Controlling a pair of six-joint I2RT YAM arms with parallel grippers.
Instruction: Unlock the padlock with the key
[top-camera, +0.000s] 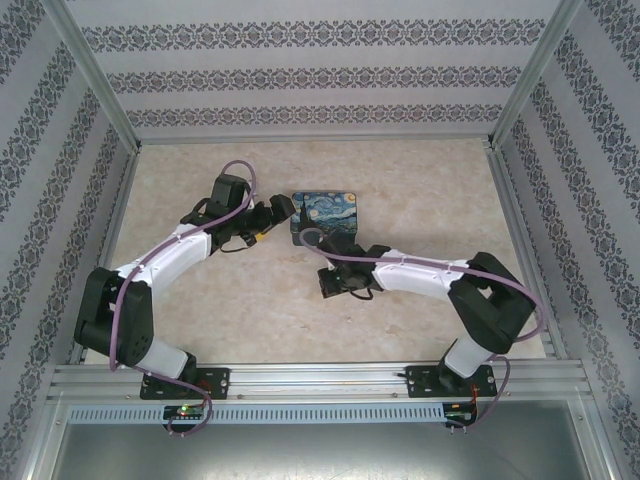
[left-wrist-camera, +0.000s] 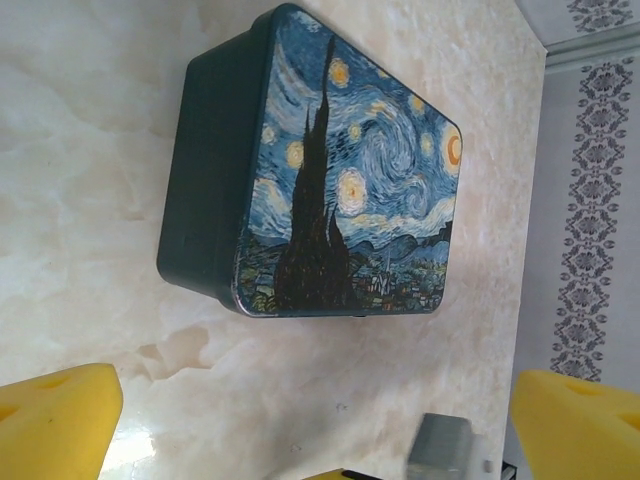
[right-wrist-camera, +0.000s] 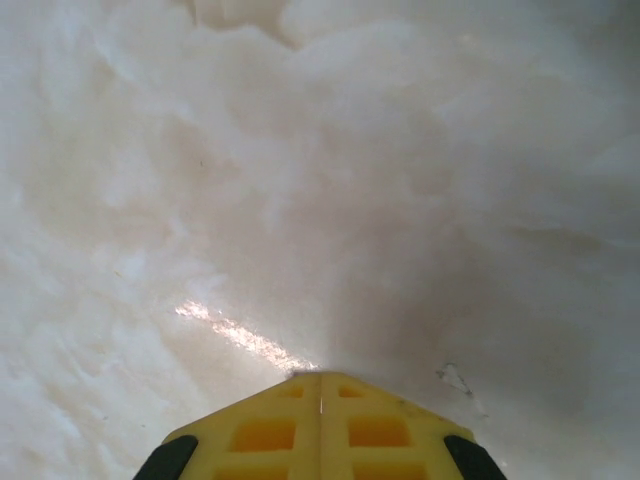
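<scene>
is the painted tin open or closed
Closed: the starry-night tin has its printed lid seated flat on the dark body, no gap visible.

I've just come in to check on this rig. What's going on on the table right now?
Two robot arms are working over a pale marbled table. The left gripper hangs with its jaws wide open, facing a blue tin with a starry-night print that lies on the table. The right gripper has its jaws shut, with the tips low over bare tabletop nearer the arms' bases. I cannot tell whether anything thin is pinched between them.
</scene>
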